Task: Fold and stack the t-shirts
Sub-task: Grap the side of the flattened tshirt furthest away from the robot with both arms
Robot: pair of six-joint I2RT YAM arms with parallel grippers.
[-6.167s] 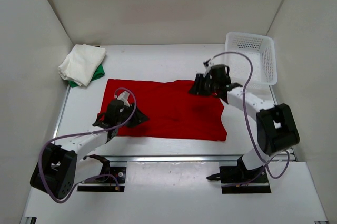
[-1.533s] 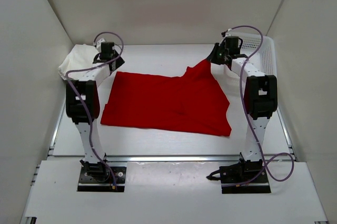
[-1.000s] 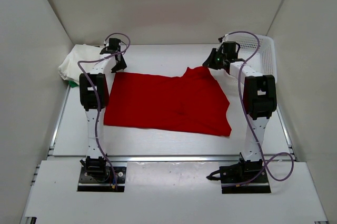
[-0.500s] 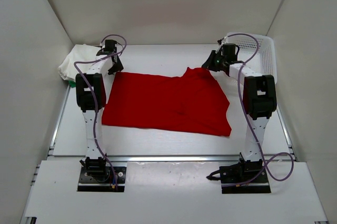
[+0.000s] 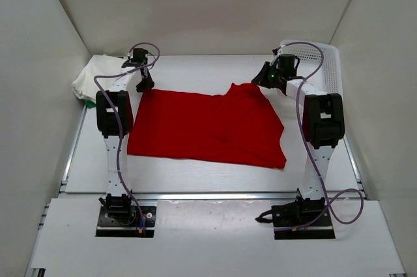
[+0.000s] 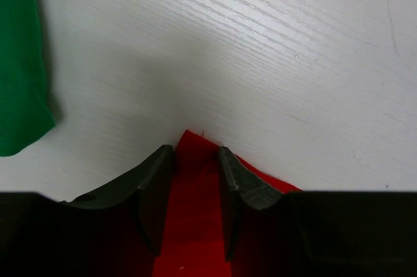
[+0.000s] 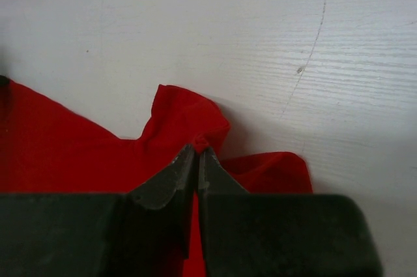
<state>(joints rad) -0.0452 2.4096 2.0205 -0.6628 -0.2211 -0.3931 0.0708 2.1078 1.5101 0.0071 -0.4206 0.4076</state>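
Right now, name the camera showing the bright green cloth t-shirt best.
Left wrist: the bright green t-shirt fills its left edge. Top view shows only a sliver beneath the off-white cloth t-shirt; right wrist shows none.

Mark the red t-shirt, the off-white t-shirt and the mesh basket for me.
red t-shirt (image 5: 208, 130), top view, middle of the spread cloth.
off-white t-shirt (image 5: 94, 78), top view, top of the folded bundle.
mesh basket (image 5: 330, 73), top view, its right-hand wall.

A white plastic mesh basket (image 5: 331, 72) stands in the far right corner of the white wood-grain counter (image 5: 195, 72), against plain white walls (image 5: 195, 3). A metal rail (image 5: 208, 195) borders the near edge. A thin curved scratch (image 7: 317, 32) marks the counter.
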